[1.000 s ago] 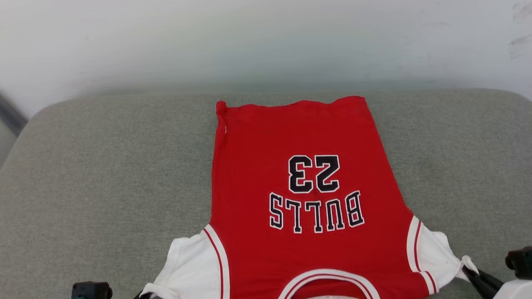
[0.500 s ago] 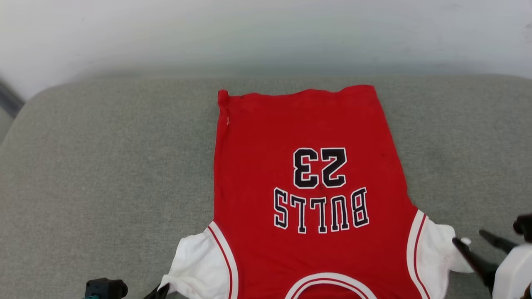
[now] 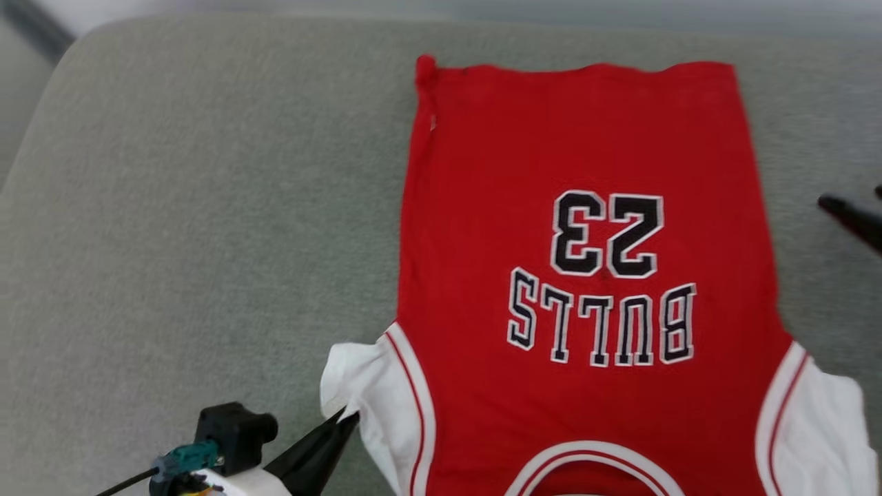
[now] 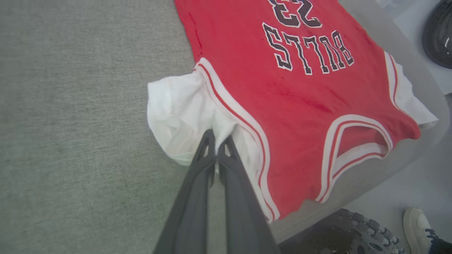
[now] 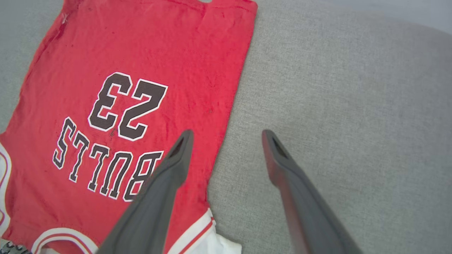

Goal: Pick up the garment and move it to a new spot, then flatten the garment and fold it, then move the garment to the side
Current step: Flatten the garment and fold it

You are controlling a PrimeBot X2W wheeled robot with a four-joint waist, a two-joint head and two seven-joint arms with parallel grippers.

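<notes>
The garment (image 3: pixel 586 138), a red jersey with "23 BULLS" upside down to me and white sleeves, lies flat on the grey cushion (image 3: pixel 207 207). My left gripper (image 4: pixel 216 135) is shut on the crumpled white left sleeve (image 4: pixel 176 116); in the head view the left gripper (image 3: pixel 348 417) sits at the lower left, its tip against that sleeve. My right gripper (image 5: pixel 227 135) is open with nothing between its fingers and hovers over the garment's right side edge. One of its dark fingers (image 3: pixel 851 217) shows at the right edge. The other sleeve (image 3: pixel 827 427) lies loose.
The cushion has rounded far corners and bare grey room left and right of the garment. In the left wrist view its near edge (image 4: pixel 353 197) drops to a pale floor with a knobbly dark wheel (image 4: pixel 353 229), a person's shoe (image 4: pixel 416 222) and a round black object (image 4: pixel 439 35).
The right gripper has opened, let go of the right sleeve and moved away up along the garment's side. The left gripper keeps its hold. The head camera has tilted down and shifted.
</notes>
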